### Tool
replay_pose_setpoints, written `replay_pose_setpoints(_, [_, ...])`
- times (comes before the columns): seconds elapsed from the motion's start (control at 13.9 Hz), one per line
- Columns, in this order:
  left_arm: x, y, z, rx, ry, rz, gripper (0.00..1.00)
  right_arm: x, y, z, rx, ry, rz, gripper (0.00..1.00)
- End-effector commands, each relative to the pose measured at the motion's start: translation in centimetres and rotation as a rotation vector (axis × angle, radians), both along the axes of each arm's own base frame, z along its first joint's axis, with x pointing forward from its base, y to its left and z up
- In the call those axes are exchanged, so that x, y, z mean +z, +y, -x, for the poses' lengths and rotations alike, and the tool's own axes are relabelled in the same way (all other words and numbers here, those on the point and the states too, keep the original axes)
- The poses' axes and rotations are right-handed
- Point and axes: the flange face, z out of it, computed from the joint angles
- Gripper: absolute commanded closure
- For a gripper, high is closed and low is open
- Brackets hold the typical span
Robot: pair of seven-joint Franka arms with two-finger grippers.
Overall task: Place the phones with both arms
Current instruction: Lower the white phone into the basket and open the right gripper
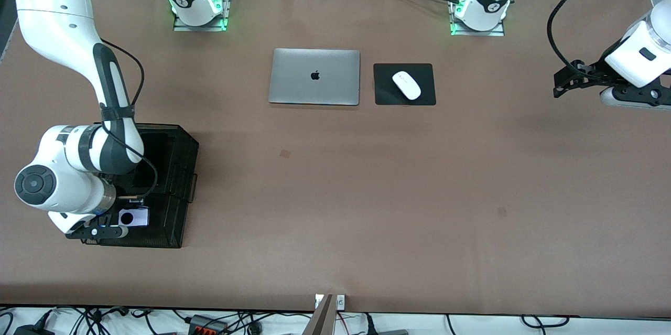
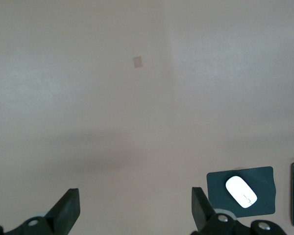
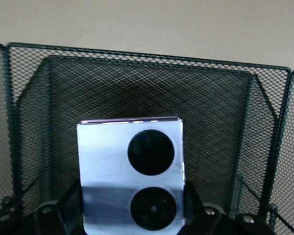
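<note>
Right tool [image 1: 112, 230]: down in the black mesh basket [image 1: 178, 188] at the right arm's end of the surface [image 1: 335, 193]; fingers [image 3: 73, 208] clenched on either side of the lilac flip phone [image 3: 132, 174].
Lilac flip phone: held flat between those fingers inside the basket; two black round lenses one above the other on its face; also seen from the front as a pale square [image 1: 133, 217] at the tool.
Mesh basket: dark wire mesh walls around the phone on three sides in the right wrist view; possibly another dark item deeper inside, hard to make out under the arm.
Left tool [image 1: 563, 83]: up in the air over bare surface at the left arm's end, waiting; fingers [image 2: 66, 210] spread wide apart, nothing between them.
Silver laptop [image 1: 314, 76]: lid closed, black apple logo at the middle of the lid; lies between the two arm bases, nearer the front camera than they are.
White mouse [image 1: 407, 85]: on a black mouse pad [image 1: 385, 95] just beside the laptop, toward the left arm's end.
Writing: no readable text on the phone, basket or mouse.
</note>
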Motion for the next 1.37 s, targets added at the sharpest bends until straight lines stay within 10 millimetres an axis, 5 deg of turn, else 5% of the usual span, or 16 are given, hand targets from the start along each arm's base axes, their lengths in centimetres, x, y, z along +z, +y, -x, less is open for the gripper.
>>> replay_pose_setpoints(0.0, [0.4,-0.1,0.5,-0.019,0.002,-0.006,0.0,-1.2,-1.2,0.9,0.014,-0.014,-0.011,0.56])
replay_pose_setpoints(0.14, [0.4,-0.1,0.5,-0.019,0.002,-0.006,0.0,-1.4,-1.3,0.9,-0.002,-0.03,-0.016,0.0])
replay_pose_setpoints(0.29, [0.4,-0.1,0.5,-0.019,0.002,-0.006,0.0,1.0,-0.8,0.5,0.006,-0.061,-0.021,0.0])
replay_pose_setpoints(0.5, [0.4,-0.1,0.5,-0.019,0.002,-0.006,0.0,9.7,-0.2,-0.2,0.028,-0.184,-0.019,0.0])
replay_pose_setpoints(0.72, [0.4,-0.1,0.5,-0.019,0.002,-0.006,0.0,15.5,0.1,1.0,0.015,-0.195,-0.032,0.0])
replay_pose_setpoints(1.3, [0.4,-0.1,0.5,-0.02,0.002,-0.006,0.0,23.4,-0.1,7.3,-0.043,0.021,-0.099,0.0])
